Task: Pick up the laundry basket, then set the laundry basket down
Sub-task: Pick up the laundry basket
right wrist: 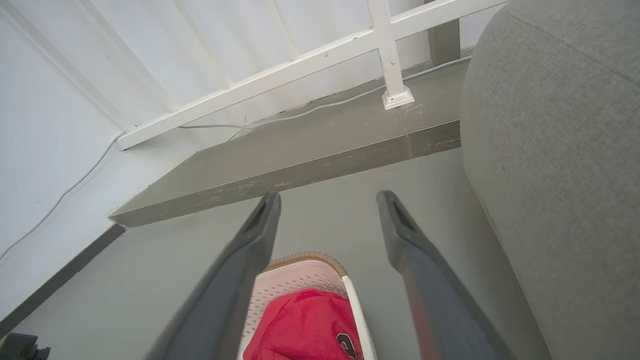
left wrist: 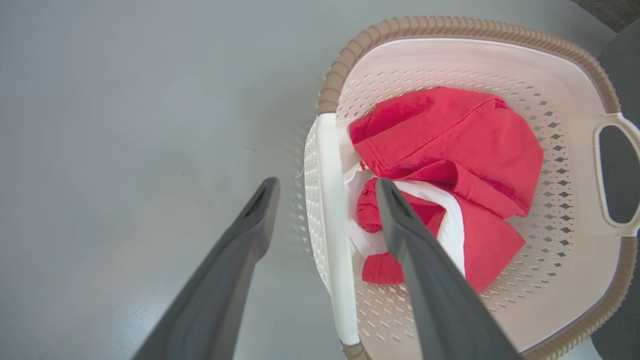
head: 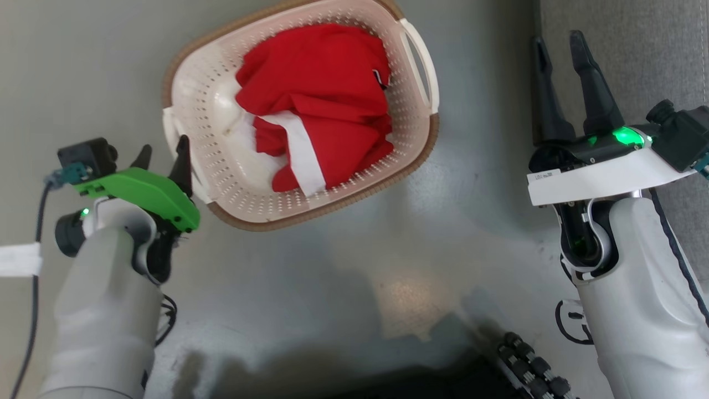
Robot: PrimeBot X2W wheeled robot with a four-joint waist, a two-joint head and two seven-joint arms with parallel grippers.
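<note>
Inside the basket [head: 210,138] lies a red-and-white garment [head: 321,94] (crumpled), the left gripper [head: 164,145] spread astride the basket's handle [left wrist: 330,210], the right gripper [head: 557,39] spread well off its other side.

Cream perforated laundry basket [head: 221,144] with a brown woven-look rim sits upright on the grey floor [head: 354,260], red-and-white clothing [head: 321,100] bundled inside.

Bare floor [head: 343,266] is left open around the laundry basket [head: 221,138], with a narrower strip kept between it and the grey sofa [head: 637,50] on the right. Its inside is largely taken up by a red garment [head: 321,100]. One side handle [left wrist: 334,225] is straddled by the left gripper [head: 164,151], fingers spread; the opposite handle [head: 431,72] is left unobstructed.
</note>
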